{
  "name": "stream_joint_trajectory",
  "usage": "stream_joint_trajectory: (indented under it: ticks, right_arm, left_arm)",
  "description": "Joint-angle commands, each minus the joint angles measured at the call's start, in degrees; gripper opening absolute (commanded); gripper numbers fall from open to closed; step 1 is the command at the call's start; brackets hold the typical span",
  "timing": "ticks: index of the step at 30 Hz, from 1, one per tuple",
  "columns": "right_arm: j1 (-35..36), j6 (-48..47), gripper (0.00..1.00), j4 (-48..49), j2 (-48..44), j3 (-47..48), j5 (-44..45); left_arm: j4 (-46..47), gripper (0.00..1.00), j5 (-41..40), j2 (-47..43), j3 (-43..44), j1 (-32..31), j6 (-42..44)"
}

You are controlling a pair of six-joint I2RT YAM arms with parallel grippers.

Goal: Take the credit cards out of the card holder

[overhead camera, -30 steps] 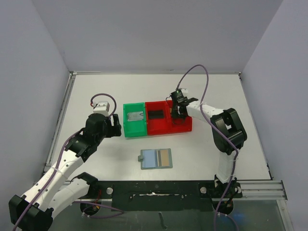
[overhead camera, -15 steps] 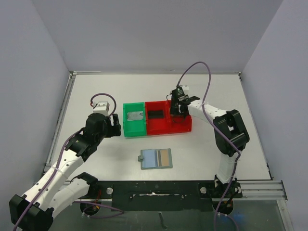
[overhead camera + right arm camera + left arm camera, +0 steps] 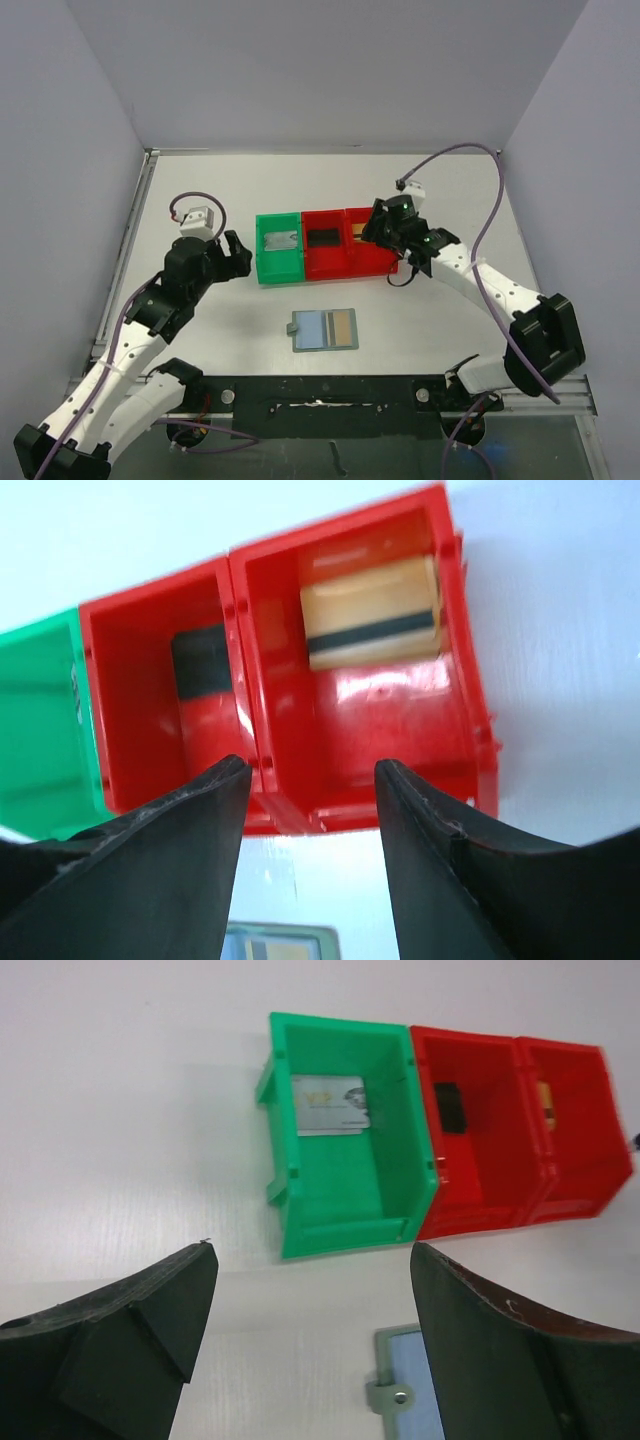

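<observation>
The card holder [image 3: 312,330] lies flat on the table near the front, with a gold credit card [image 3: 342,326] showing in it; its corner shows in the left wrist view [image 3: 405,1385] and its edge in the right wrist view [image 3: 280,944]. A silver-grey card [image 3: 330,1105] lies in the green bin [image 3: 279,262]. A black card [image 3: 203,660] lies in the middle red bin [image 3: 325,263]. A gold card with a dark stripe [image 3: 372,613] lies in the right red bin [image 3: 400,740]. My left gripper [image 3: 238,256] [image 3: 312,1260] hangs open left of the green bin. My right gripper [image 3: 378,228] [image 3: 312,770] is open and empty over the right red bin's near side.
The three bins stand in a row at mid-table, green on the left. Walls enclose the table on three sides. The right arm's purple cable [image 3: 470,150] arcs over the back right. A metal rail [image 3: 330,390] runs along the near edge.
My right gripper has opened and pulled back from inside the right red bin, leaving the striped gold card there; its arm swung out to the right. My left arm shifted slightly.
</observation>
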Motion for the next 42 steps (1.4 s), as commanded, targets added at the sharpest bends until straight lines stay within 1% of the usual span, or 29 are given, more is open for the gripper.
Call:
stream_joint_trajectory:
  ticks: [1, 5, 8, 10, 13, 15, 17, 19, 21, 22, 25, 27, 29, 31, 34, 39, 42]
  right_arm:
    - [4.8, 6.4, 0.54, 6.7, -6.6, -9.4, -2.5]
    - [7.8, 5.9, 0.54, 6.1, -10.1, -12.0, -2.7]
    - [10.4, 6.0, 0.54, 7.4, -12.2, -14.8, -3.4]
    - [12.1, 6.9, 0.52, 8.5, -13.7, -17.3, -2.7]
    - [13.7, 9.2, 0.49, 9.8, -15.7, -20.7, -3.0]
    - [14.3, 9.2, 0.47, 11.7, -17.2, -23.1, -5.0]
    - [14.3, 9.3, 0.42, 11.7, -17.9, -24.6, -6.0]
    - [14.7, 9.2, 0.39, 13.4, -18.9, -27.8, -6.8]
    - [14.5, 8.8, 0.38, 19.7, -19.4, -31.6, -8.9]
    - [13.8, 8.2, 0.38, 21.5, -19.3, -32.7, -10.3]
    - [11.0, 6.8, 0.36, 21.6, -17.9, -31.8, -14.1]
    - [10.8, 4.9, 0.35, 20.6, -16.2, -30.2, -15.7]
    - [10.7, 4.5, 0.33, 19.7, -14.7, -29.3, -15.6]
    - [10.5, 4.6, 0.32, 20.5, -13.5, -29.7, -16.4]
    - [10.3, 4.3, 0.32, 22.4, -11.6, -30.4, -19.9]
    - [10.2, 2.6, 0.32, 23.1, -8.0, -29.7, -26.8]
    - [10.6, 1.4, 0.32, 22.1, -6.8, -29.0, -30.4]
  left_arm:
    - [12.9, 0.76, 11.5, -0.6, 0.3, 0.2, -11.6]
    - [17.5, 0.74, 19.8, 3.8, 1.8, -0.1, -17.7]
    - [21.1, 0.71, 22.4, 6.4, 0.5, -2.2, -21.4]
    - [25.6, 0.67, 20.0, 6.9, -1.5, -6.0, -23.9]
    - [31.0, 0.63, 13.0, 8.3, -4.8, -15.8, -25.9]
    - [29.7, 0.59, 7.7, 10.6, -5.2, -22.4, -25.5]
    - [27.7, 0.55, 3.3, 13.3, -6.0, -27.9, -26.8]
    - [26.9, 0.49, 2.2, 14.6, -7.1, -30.0, -28.4]
    - [27.4, 0.49, 0.0, 14.7, -8.8, -31.9, -29.5]
    - [28.1, 0.49, -0.7, 14.8, -10.0, -32.7, -30.2]
    - [28.3, 0.51, -0.7, 17.4, -11.0, -33.5, -30.9]
    - [27.8, 0.53, 0.2, 20.9, -10.1, -33.8, -30.9]
    - [26.9, 0.54, -0.8, 23.7, -8.9, -34.9, -30.3]
    - [25.6, 0.54, -2.1, 26.2, -7.9, -35.4, -30.0]
    - [22.7, 0.55, -3.5, 28.8, -7.1, -35.6, -29.6]
    - [17.6, 0.61, -6.7, 28.9, -7.4, -36.0, -29.0]
    - [17.6, 0.65, -7.3, 28.7, -9.0, -36.0, -28.6]
